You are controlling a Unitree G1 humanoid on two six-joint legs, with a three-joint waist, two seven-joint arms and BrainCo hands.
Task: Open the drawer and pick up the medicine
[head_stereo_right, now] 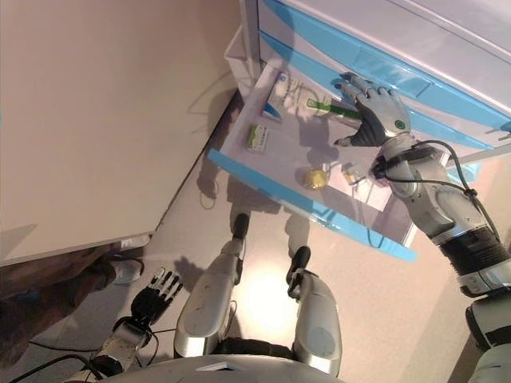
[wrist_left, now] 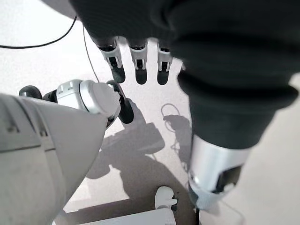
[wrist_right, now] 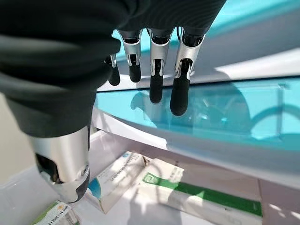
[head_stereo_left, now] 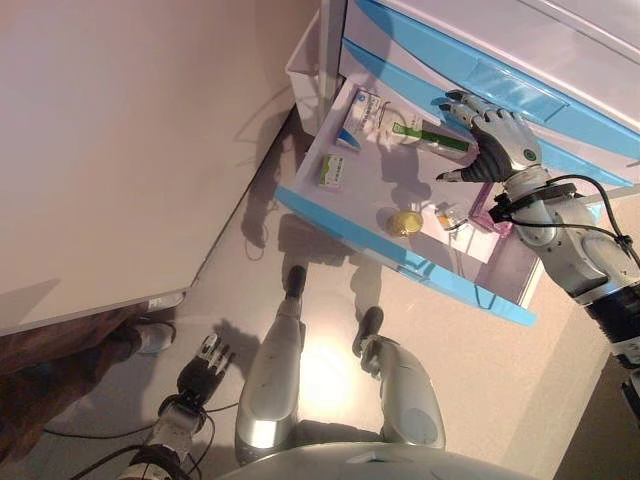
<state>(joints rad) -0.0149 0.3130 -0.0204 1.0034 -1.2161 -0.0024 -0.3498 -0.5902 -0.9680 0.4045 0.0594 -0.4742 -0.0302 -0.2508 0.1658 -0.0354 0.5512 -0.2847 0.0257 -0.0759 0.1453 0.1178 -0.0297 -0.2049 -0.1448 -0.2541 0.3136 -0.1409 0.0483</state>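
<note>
Left hand [head_stereo_left: 203, 366] is farther from the head camera than the right hand, hanging low over the floor [head_stereo_left: 230, 270] well away from the drawer [head_stereo_left: 330, 215], fingers straight and loose, nothing in it (idle, parked clear of the reach).

The medicine lies in the drawer, which is already pulled out, so the opening step looks done. The green-striped medicine box [head_stereo_left: 432, 139] lies flat at the drawer's back, a long white carton, smooth card. Right hand [head_stereo_left: 492, 140] hovers just above that box at the drawer's back, fingers extended and spread, thumb apart, gripping nothing; its own wrist view shows fingers [wrist_right: 180, 90] pointing at the blue front of the cabinet [head_stereo_left: 560, 50] above, with the box below them. Judged as lining up for a grasp, not yet closed.

Blue-and-white box [wrist_right: 115, 180] lies beside the green one, toward the drawer's left back corner, also flat card. Small green-label box [head_stereo_left: 331, 171] sits mid-drawer on the left. Round yellowish container [head_stereo_left: 405, 221] sits near the drawer's front edge, glossy plastic probably; a small clear packet [head_stereo_left: 447, 214] is just beside it.

Drawer is white inside with a translucent blue front rim, hard smooth plastic.
</note>
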